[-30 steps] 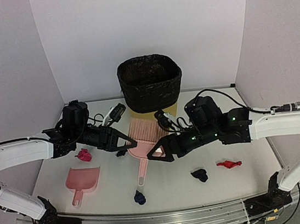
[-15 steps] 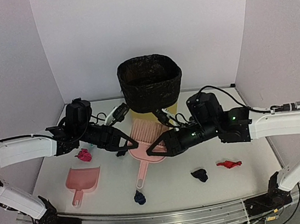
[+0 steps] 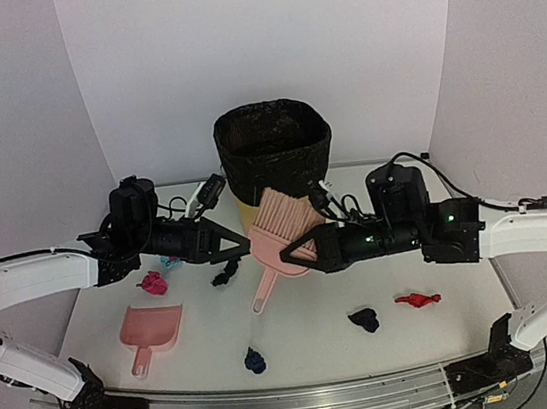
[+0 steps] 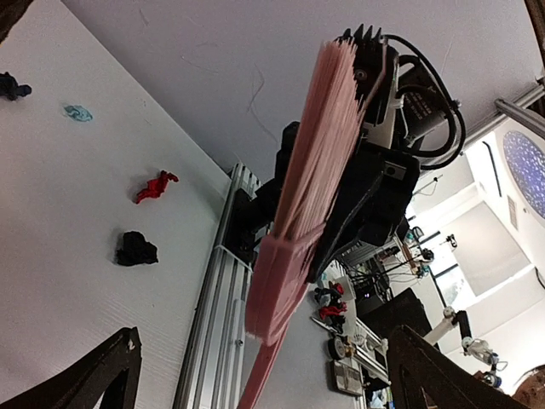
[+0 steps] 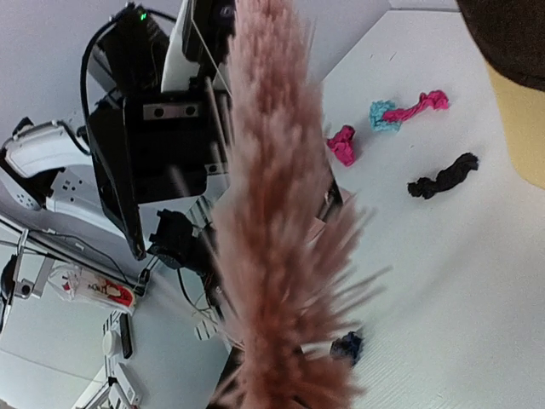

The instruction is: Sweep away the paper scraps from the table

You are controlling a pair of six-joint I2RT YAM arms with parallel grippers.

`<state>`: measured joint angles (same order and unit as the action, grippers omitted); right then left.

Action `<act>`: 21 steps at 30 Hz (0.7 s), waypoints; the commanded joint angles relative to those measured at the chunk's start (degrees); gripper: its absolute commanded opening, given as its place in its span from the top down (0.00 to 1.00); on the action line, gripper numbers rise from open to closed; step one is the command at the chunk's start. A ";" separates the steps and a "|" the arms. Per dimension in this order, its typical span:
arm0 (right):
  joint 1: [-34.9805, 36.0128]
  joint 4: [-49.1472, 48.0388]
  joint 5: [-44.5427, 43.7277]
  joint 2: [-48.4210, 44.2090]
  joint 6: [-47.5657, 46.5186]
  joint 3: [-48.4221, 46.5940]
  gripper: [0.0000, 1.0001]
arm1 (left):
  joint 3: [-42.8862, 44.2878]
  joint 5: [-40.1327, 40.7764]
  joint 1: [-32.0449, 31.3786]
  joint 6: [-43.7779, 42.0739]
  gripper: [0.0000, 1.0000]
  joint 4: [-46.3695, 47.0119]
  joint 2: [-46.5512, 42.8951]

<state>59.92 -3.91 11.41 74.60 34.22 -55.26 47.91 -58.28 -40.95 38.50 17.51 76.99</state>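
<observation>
Right fingers clamp the pink brush above the desk, left fingers gape empty: best lower the bristles flat behind the paper scraps scattered across the desk's front half, then stroke lightly toward the pink dustpan by the front-left corner.

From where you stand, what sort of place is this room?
Probably a robotics lab's test booth: a white-walled table, two robot arms mounted by a metal rail, and staged paper scraps plus a pink brush.
</observation>
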 commanded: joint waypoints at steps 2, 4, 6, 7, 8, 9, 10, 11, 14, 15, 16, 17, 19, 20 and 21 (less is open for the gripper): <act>0.14 -9.01 -14.68 -6.12 4.66 1.17 1.00 | -3.75 12.53 -0.27 5.43 0.00 8.70 -4.29; 0.15 -12.91 -15.88 -5.95 6.21 1.94 1.00 | -5.77 13.04 -0.27 9.76 0.00 16.09 -3.20; 0.17 -16.90 -17.75 -5.54 7.54 2.75 1.00 | -7.23 12.72 -0.30 13.81 0.00 23.05 -1.80; 0.19 -18.61 -19.07 -5.25 8.29 3.06 1.00 | -7.62 12.29 -0.35 15.32 0.00 25.83 -0.85; 0.22 -19.52 -19.71 -5.05 8.44 3.26 1.00 | -7.83 11.86 -0.43 16.98 0.00 28.78 -0.18; 0.19 -20.75 -20.48 -4.75 9.01 3.46 1.00 | -8.31 11.29 -0.48 18.28 0.00 31.89 0.49; 0.21 -21.75 -21.22 -4.48 9.58 3.60 1.00 | -8.86 11.00 -0.55 19.49 0.00 35.02 1.09; 0.23 -22.56 -21.98 -4.22 10.14 3.71 1.00 | -9.40 10.84 -0.62 20.58 0.00 37.90 1.63; 0.20 -23.11 -24.69 -3.69 11.65 3.82 1.00 | -10.15 11.10 -0.87 21.92 0.03 41.86 2.71; 0.16 -23.38 -25.46 -3.52 12.13 3.93 1.00 | -10.16 11.25 -1.00 22.17 0.06 42.72 2.99; 0.21 -23.84 -26.03 -3.17 12.43 3.93 1.00 | -10.02 11.17 -1.17 22.30 0.07 43.24 3.35; 0.21 -24.33 -26.51 -2.76 12.73 3.90 1.00 | -9.84 11.05 -1.35 22.39 0.08 43.67 3.72; 0.14 -25.12 -26.86 -1.80 13.26 3.58 1.00 | -9.47 10.75 -1.72 22.57 0.12 44.39 4.31; 0.16 -25.48 -26.80 -1.27 13.59 3.39 1.00 | -9.42 10.74 -1.88 22.73 0.14 44.63 4.67; 0.14 -25.69 -26.70 -0.92 13.83 3.23 1.00 | -9.41 10.79 -1.96 23.13 0.17 45.00 4.91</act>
<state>59.92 -24.24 -12.57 72.17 45.85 -51.40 37.69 -47.35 -42.17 59.20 55.46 80.71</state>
